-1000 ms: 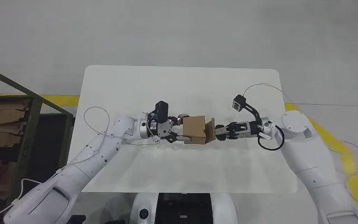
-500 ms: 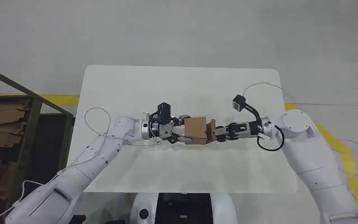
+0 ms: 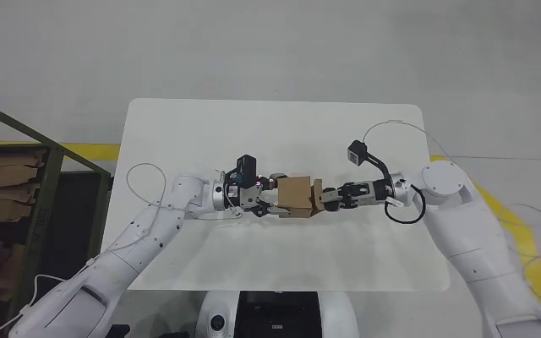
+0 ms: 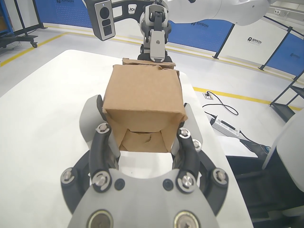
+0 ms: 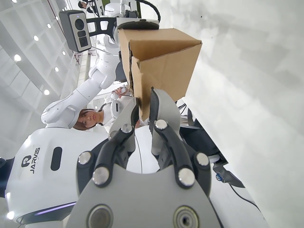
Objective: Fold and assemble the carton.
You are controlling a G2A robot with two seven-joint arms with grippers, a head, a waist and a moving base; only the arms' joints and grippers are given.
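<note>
Fingers (image 4: 91, 117) of the left gripper (image 4: 142, 119) are spread to box width and clamp the two side walls of the carton (image 4: 142, 91) at its open near end. Fingers (image 5: 163, 105) of the right gripper (image 5: 144, 106) are narrow, pinching the edge of an end flap (image 5: 140, 81) at the carton's opposite end.

The carton (image 3: 294, 196) lies between the two grippers with its long axis on the line from one to the other. Left gripper (image 3: 269, 198) is at one end, right gripper (image 3: 319, 198) touching the other. The right arm is the one at the unfolded end. Likely next: swing that flap in toward the carton mouth while the left holds the body square.

Plain brown corrugated card, matte, boxy tube shape, ragged torn flap edges, inner flaps partly folded inside. Thin walls, so they would probably buckle under a hard squeeze.

White smooth bench (image 3: 338, 135) is under the carton. The carton does not rest on it.
</note>
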